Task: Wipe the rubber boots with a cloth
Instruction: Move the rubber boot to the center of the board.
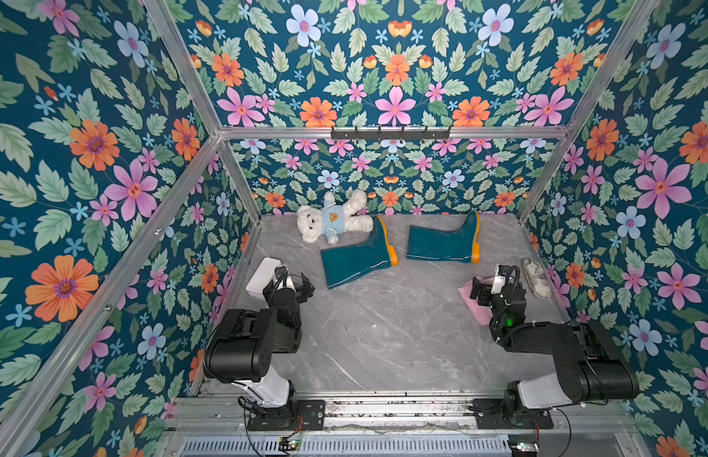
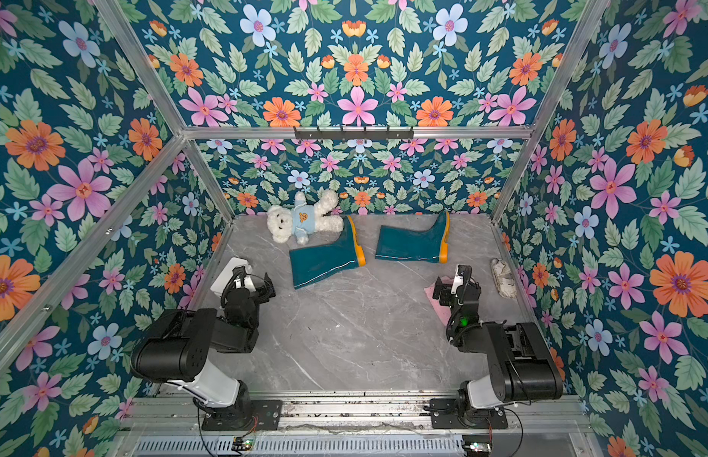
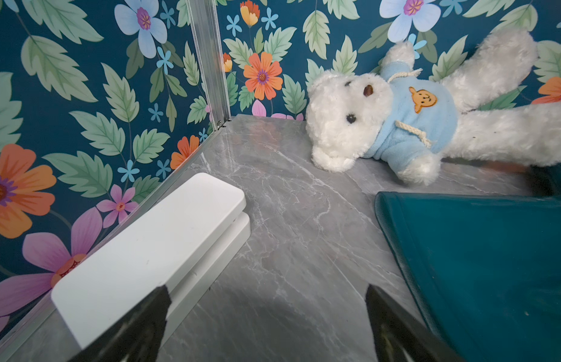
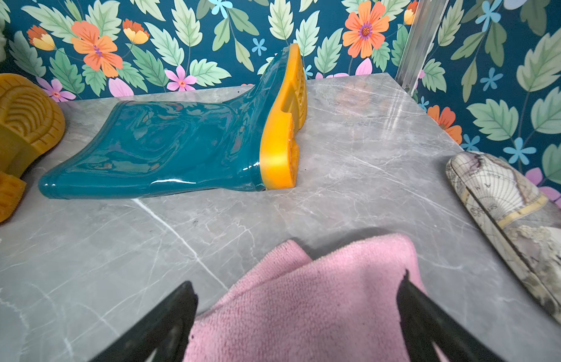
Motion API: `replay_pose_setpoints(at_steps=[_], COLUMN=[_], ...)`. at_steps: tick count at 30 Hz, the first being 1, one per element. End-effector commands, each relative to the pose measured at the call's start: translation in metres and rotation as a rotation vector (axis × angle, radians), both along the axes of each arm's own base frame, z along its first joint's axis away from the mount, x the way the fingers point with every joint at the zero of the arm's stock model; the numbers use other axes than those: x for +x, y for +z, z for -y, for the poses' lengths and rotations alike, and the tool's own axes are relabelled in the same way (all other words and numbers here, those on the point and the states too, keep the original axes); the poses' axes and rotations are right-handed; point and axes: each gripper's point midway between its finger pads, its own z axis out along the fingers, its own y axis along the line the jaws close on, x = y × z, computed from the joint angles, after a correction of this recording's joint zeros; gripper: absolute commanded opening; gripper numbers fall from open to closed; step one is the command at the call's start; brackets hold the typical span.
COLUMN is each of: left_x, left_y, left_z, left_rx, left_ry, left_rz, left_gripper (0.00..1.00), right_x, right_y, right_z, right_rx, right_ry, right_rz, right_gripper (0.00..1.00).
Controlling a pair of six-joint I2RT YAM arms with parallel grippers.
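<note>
The rubber boots [image 1: 358,257] lie on their sides at the back of the worktop [image 1: 384,336]; the left gripper [image 3: 266,288] has its jaws apart; the right gripper [image 4: 298,282] has its jaws apart over the pink cloth [image 4: 304,316].

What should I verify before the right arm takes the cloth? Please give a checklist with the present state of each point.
1. Right end effector open: ok, its jaws stand wide.
2. Pink cloth between those jaws: ok, it lies on the table, not yet gripped.
3. Boots free to wipe: ok, both lie on their sides, apart.
4. Teddy bear clear of the boots: not ok, its leg seems to lie against one boot's foot.
5. Left end effector empty: ok, open, nothing between its jaws.
6. Patterned case clear of the cloth: ok, apart.
</note>
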Motion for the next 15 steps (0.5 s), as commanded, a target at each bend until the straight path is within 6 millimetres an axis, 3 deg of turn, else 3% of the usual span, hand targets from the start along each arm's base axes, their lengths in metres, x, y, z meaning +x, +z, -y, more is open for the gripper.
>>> replay_pose_setpoints(at_steps=[1, 9, 13, 15], left_x=[0.002, 0.004, 0.008, 0.009], left_y=[0.008, 0.01, 0.024, 0.042], left_z=[-0.001, 0.004, 0.004, 0.004], left_rx=[0.009, 0.013, 0.028, 0.039], left_ry=[0.002, -0.029, -0.025, 0.0], left_rz=[0.028, 0.024, -0.015, -0.011], left_gripper=[0.99, 0.99, 0.97, 0.98], right_x=[0.003, 0.003, 0.001, 0.0], right_y=[0.007, 0.013, 0.024, 0.038], right_z=[0.0, 0.007, 0.007, 0.009], right_rx=[-0.005, -0.004, -0.017, -0.008], right_ry=[0.007, -0.037, -0.055, -0.087], right_rz=[0.022, 0.024, -0.045, -0.083], right_gripper=[0.99, 0.99, 0.99, 0.99])
